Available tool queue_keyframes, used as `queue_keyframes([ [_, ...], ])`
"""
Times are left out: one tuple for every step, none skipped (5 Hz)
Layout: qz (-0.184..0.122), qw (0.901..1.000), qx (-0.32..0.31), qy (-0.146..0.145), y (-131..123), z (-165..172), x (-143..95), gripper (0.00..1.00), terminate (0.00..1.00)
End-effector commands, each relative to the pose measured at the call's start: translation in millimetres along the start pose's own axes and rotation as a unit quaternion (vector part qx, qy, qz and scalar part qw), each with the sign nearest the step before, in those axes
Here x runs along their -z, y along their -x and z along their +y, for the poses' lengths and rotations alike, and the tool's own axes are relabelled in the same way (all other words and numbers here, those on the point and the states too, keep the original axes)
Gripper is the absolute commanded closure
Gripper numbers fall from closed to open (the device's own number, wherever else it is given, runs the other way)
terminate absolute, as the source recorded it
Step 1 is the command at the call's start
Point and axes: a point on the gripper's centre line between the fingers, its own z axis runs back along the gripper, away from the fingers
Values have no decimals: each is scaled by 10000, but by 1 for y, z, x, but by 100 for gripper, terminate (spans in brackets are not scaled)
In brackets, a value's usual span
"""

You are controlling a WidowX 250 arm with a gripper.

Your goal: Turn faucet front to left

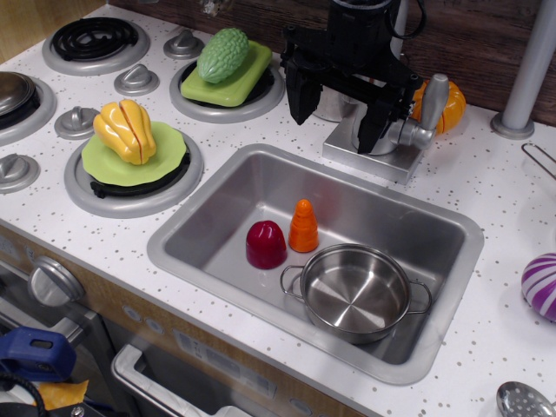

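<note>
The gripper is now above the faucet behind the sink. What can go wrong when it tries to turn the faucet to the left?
1. The gripper hides most of the faucet, so whether it holds the spout cannot be told; the fingers may slip off.
2. The orange toy sits right beside the lever and could be knocked away.
3. A swinging spout could pass over the sink, where the steel pot stands.

The matte silver-grey faucet (395, 143) stands upright on its square base behind the sink, lever handle pointing right.
</note>
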Motion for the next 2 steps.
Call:
queue_keyframes([
  [0, 10000, 0, 0, 0, 0, 0, 0, 0],
  [-110, 9999, 74, 8, 2, -10, -7, 0, 0],
])
